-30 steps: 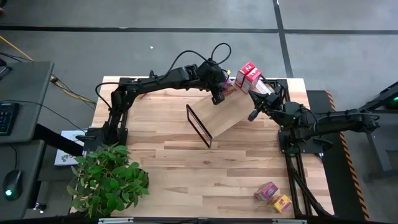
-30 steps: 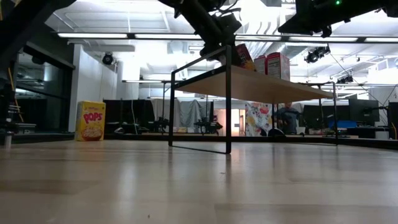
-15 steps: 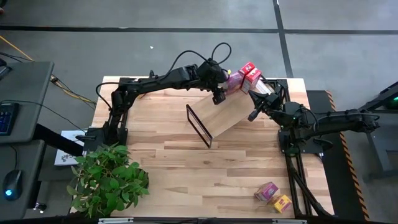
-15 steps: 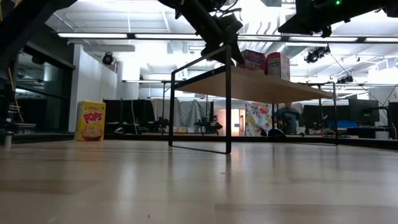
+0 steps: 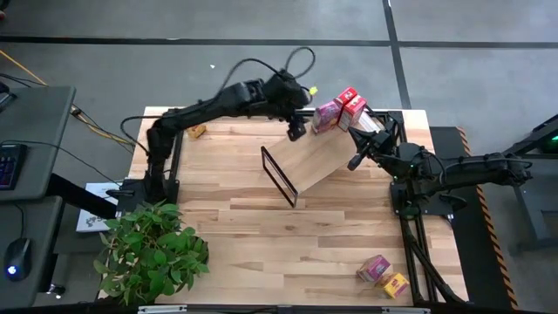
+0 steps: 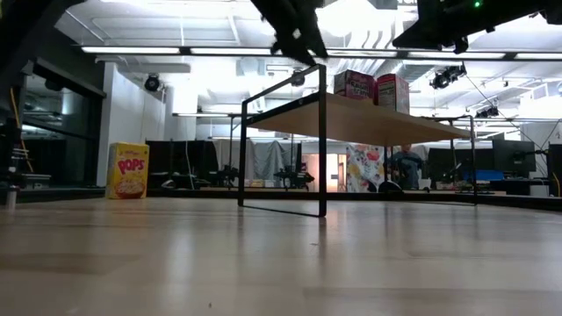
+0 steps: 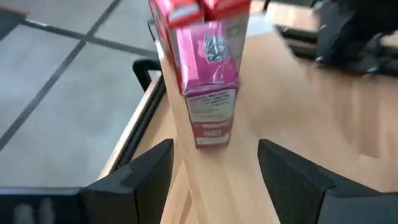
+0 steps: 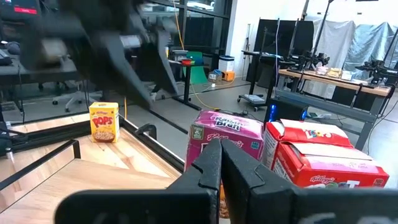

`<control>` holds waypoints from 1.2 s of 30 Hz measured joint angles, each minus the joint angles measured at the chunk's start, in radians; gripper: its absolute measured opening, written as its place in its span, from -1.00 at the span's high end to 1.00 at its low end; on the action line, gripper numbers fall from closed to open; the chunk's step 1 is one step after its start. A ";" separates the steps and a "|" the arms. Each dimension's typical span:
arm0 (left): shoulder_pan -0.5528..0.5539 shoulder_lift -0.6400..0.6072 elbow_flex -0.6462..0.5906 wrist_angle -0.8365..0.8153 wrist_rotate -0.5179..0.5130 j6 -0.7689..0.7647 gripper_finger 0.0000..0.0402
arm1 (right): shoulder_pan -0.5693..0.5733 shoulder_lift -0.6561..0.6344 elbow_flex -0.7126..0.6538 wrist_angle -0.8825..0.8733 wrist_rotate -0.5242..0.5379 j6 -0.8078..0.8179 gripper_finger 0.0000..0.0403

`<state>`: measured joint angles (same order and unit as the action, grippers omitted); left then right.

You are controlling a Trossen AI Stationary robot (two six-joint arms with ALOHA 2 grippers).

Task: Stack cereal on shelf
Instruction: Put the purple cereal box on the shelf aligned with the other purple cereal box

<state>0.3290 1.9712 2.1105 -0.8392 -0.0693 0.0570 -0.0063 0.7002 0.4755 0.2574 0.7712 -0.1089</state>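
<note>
A pink cereal box (image 7: 208,87) stands upright by its base on the light-wood shelf (image 5: 316,161), beside two red boxes (image 5: 350,105) at the shelf's far end. In the low view the pink box (image 6: 354,84) and a red box (image 6: 392,92) top the shelf (image 6: 351,118). My left gripper (image 7: 214,180) is open, a short way back from the pink box, its fingers on either side of it without touching. In the high view it (image 5: 295,131) hangs left of the box (image 5: 327,113). My right gripper (image 8: 221,162) is shut and waits near the shelf's right edge (image 5: 356,161).
A yellow box (image 5: 196,131) stands at the table's far left edge, also in the low view (image 6: 129,170). A pink box (image 5: 373,268) and a yellow box (image 5: 395,285) lie at the near right corner. A potted plant (image 5: 150,249) fills the near left corner.
The pink box was carried tilted to the red boxes and set upright on the shelf beside them. My left gripper has come off it, drawn back toward the table's left and risen. The right arm has kept still.
</note>
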 joint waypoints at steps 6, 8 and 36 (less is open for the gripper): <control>-0.013 -0.158 -0.072 0.076 0.064 -0.012 -0.12 | 0.000 0.000 0.000 -0.025 -0.004 0.034 1.00; -0.024 -0.238 -0.186 0.155 0.090 -0.019 -0.12 | 0.000 0.001 0.000 -0.036 -0.017 0.051 1.00; -0.132 -1.014 -1.659 1.586 0.137 -0.081 -0.12 | 0.000 0.086 0.020 0.090 -0.546 0.184 0.73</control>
<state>0.1967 0.9574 0.4519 0.7467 0.0681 -0.0237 -0.0063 0.7859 0.4951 0.3471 0.2253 0.0756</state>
